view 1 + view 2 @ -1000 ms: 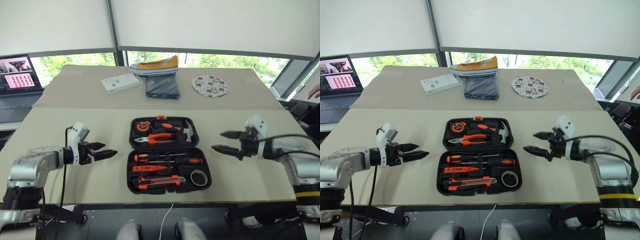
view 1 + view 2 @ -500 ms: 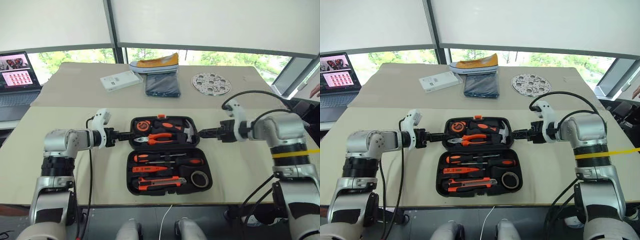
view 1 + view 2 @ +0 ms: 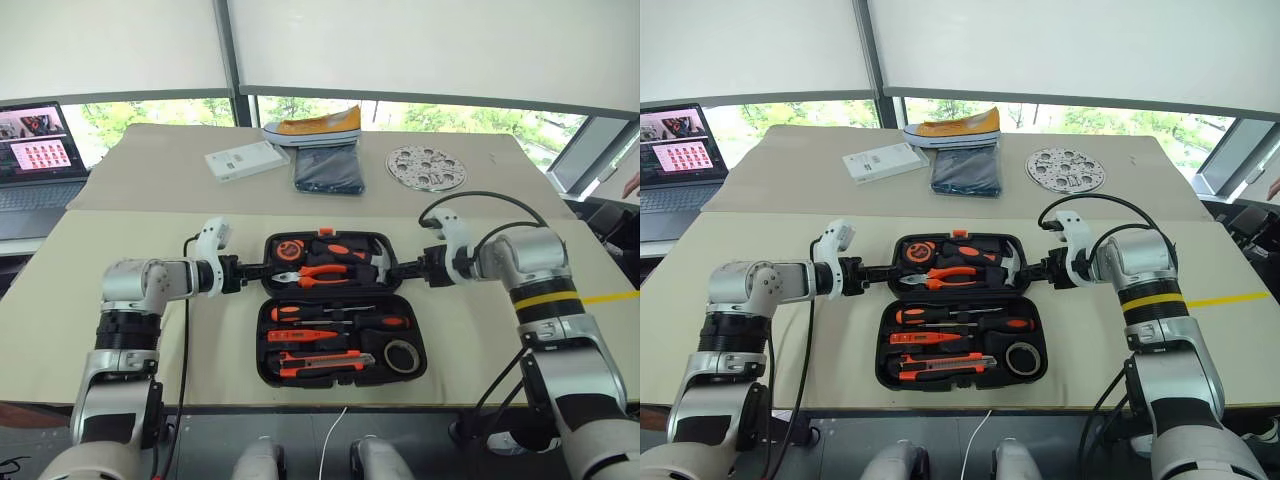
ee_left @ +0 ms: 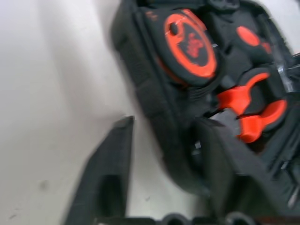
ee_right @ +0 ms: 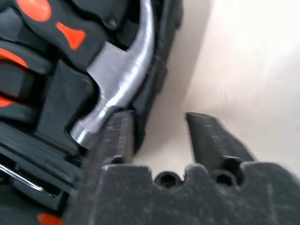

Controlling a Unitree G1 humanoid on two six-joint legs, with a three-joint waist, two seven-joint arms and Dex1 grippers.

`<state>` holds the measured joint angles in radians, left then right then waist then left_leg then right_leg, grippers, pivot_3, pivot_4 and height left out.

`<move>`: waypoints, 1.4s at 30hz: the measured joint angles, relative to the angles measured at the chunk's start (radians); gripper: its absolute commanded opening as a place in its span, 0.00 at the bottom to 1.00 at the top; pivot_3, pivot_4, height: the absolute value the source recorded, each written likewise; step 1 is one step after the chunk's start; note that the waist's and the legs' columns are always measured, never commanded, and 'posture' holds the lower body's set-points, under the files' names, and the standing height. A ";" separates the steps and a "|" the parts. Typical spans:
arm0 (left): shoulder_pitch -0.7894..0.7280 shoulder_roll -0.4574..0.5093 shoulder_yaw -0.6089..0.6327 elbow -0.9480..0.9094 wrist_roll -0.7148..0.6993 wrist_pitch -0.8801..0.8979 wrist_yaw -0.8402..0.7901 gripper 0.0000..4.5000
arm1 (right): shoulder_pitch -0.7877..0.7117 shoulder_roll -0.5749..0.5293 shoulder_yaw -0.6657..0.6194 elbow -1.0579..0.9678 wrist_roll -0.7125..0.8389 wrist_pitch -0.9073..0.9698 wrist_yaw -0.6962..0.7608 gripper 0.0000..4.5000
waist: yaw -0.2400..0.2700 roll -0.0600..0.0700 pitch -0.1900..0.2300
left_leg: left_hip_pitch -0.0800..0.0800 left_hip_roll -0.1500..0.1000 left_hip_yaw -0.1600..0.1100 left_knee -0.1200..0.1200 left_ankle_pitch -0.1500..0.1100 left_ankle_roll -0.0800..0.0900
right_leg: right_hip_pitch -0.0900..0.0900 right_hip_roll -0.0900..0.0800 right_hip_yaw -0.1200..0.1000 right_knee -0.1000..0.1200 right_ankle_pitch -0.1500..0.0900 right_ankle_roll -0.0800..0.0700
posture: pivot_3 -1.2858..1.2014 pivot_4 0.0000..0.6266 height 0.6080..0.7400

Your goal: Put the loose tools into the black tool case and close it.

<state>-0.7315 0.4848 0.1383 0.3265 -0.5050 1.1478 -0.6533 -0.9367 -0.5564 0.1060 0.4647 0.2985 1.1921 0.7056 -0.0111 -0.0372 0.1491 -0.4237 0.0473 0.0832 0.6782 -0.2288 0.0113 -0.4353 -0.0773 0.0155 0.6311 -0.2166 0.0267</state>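
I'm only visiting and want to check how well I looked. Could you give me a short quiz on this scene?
1. True or false: the tool case lies shut on the table.
2. The left gripper and the right gripper stand at the two sides of which half of the case? A: the far half, with the hammer. B: the near half, with the screwdrivers. C: neither half.
3. What yellow thing lies on the far table, on top of a dark folded cloth?

Key: 1 false, it lies open. 2 A. 3 a shoe.
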 measured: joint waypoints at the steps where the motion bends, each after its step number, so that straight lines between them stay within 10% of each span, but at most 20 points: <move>1: 0.002 -0.008 0.016 0.000 -0.004 -0.013 0.007 0.06 | 0.000 0.005 -0.001 0.000 0.000 0.000 -0.002 0.11 | 0.001 0.000 0.000 | 0.000 0.000 0.000 0.001 0.000 0.000 | 0.000 0.000 0.000 0.000 0.001 0.000 | 0.52 0.24 1.00; 12: 0.093 -0.079 0.113 -0.025 -0.028 -0.186 0.011 0.00 | 0.200 0.001 -0.050 -0.207 -0.011 -0.279 0.044 0.02 | -0.004 0.000 0.000 | 0.001 0.000 0.000 0.000 0.003 0.002 | 0.001 0.000 0.001 -0.002 0.005 0.001 | 0.52 0.24 1.00; 28: 0.467 -0.028 -0.020 -0.139 0.220 -1.364 -0.328 0.00 | 0.640 -0.184 -0.039 -0.201 -0.418 -1.833 -0.003 0.02 | -0.002 0.000 0.000 | 0.011 0.001 0.004 -0.001 0.003 0.002 | 0.011 -0.001 0.002 -0.007 0.003 0.001 | 0.52 0.24 1.00; 31: 0.536 0.017 -0.042 -0.142 0.228 -1.459 -0.395 0.30 | 0.668 -0.205 -0.034 -0.169 -0.510 -1.969 -0.068 0.00 | -0.002 0.000 0.000 | 0.015 0.002 0.005 -0.002 0.003 0.002 | 0.014 -0.001 0.002 -0.006 -0.003 -0.008 | 0.52 0.24 1.00; 39: 0.588 0.082 -0.029 -0.073 0.222 -1.559 -0.445 0.96 | 0.773 -0.238 -0.035 -0.156 -0.498 -2.009 -0.099 0.62 | -0.002 0.000 0.000 | 0.018 0.004 0.005 -0.002 0.003 0.003 | 0.014 0.000 0.003 -0.002 -0.003 -0.008 | 0.52 0.24 1.00; 42: 0.596 0.118 -0.016 -0.042 0.182 -1.531 -0.487 0.97 | 0.832 -0.280 -0.055 -0.158 -0.487 -2.023 -0.104 0.77 | 0.003 0.000 0.000 | 0.017 0.003 0.005 -0.002 0.003 0.003 | 0.013 -0.002 0.003 -0.002 -0.004 -0.008 | 0.52 0.24 1.00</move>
<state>-0.1357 0.6032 0.1226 0.2849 -0.3230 -0.3832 -1.1406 -0.1045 -0.8360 0.0509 0.3067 -0.1886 -0.8305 0.6014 -0.0082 -0.0372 0.1489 -0.4065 0.0506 0.0887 0.6766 -0.2259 0.0138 -0.4219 -0.0791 0.0186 0.6288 -0.2202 0.0189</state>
